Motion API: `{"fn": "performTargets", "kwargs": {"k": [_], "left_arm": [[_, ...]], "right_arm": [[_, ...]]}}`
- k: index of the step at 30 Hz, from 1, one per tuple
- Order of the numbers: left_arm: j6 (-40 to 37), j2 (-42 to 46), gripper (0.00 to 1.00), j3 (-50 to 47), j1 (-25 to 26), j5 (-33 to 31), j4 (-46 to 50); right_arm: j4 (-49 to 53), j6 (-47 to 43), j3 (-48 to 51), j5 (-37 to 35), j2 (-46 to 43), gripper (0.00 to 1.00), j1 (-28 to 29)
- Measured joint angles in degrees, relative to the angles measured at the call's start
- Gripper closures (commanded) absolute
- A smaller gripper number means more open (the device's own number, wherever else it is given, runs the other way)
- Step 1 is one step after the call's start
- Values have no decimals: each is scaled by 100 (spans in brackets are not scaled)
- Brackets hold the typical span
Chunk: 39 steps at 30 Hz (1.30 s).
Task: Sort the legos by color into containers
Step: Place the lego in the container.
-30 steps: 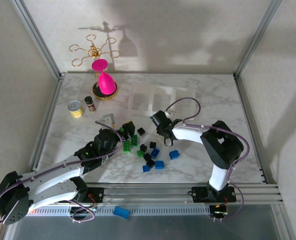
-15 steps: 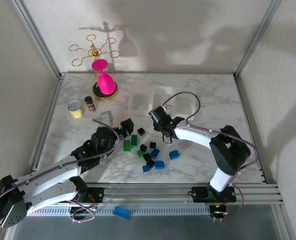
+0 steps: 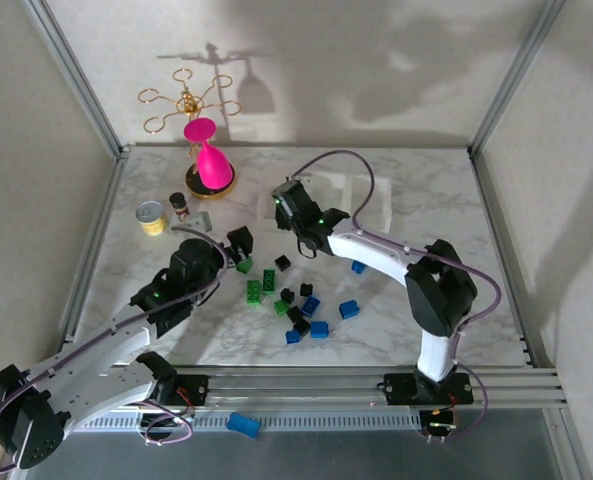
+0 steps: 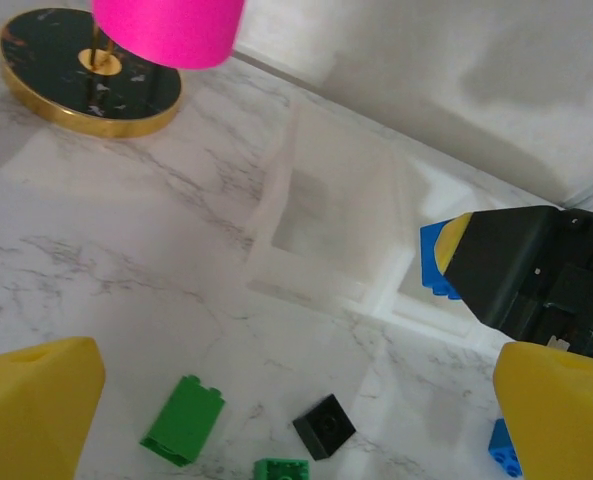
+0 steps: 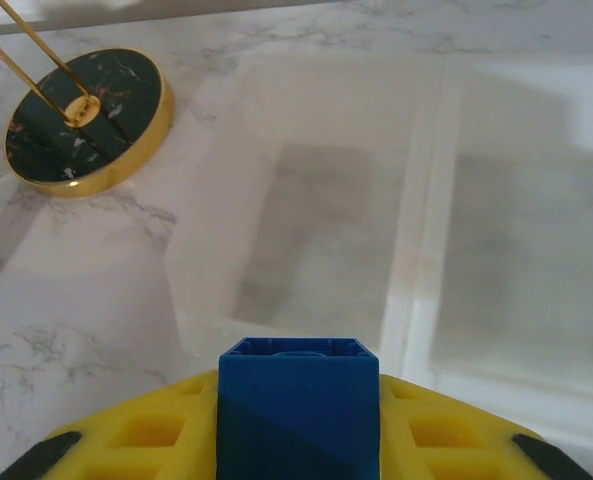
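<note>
The table [image 3: 426, 200] was white and marble-patterned, fenced by aluminium posts [image 3: 76, 75], with plain pale walls [image 3: 376, 60] behind and shadows lying across them. At the far left stood one gold stand [image 3: 184, 100] carrying one pink cup [image 3: 208, 160]. Nearer on the left were one yellow tin [image 3: 152, 217] and one small bottle [image 3: 180, 206]. One clear tray [image 5: 416, 260] of joined compartments lay far centre. Loose legos [image 3: 310, 305] were scattered mid-table: four green, about five black and five blue. One larger blue block [image 3: 242, 424] sat on the near rail. The right gripper [image 3: 294, 212] was clamped on a sixth blue lego [image 5: 298, 400], held above the tray's left compartment by its near wall. The left gripper [image 3: 238, 243] hung with its fingers wide apart over the left of the pile, holding nothing.
</note>
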<state>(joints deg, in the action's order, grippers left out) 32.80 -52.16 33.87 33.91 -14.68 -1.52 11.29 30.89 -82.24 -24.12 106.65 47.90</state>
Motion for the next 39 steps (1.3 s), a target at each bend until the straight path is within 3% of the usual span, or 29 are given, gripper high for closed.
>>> {"fn": "performTargets", "kwargs": {"k": [18,26,39], "left_arm": [[114,-146,0,160,-525,356,175],[262,-79,0,96,-525,354,179],[348,13,0,50,-525,354,186]], "right_arm": [[-28,-487,-2109,-332,2103,74,-122],[177,-505,-2277,-321,2542,74,-203],[151,-501,-1917,-291,2557,75,-212]]}}
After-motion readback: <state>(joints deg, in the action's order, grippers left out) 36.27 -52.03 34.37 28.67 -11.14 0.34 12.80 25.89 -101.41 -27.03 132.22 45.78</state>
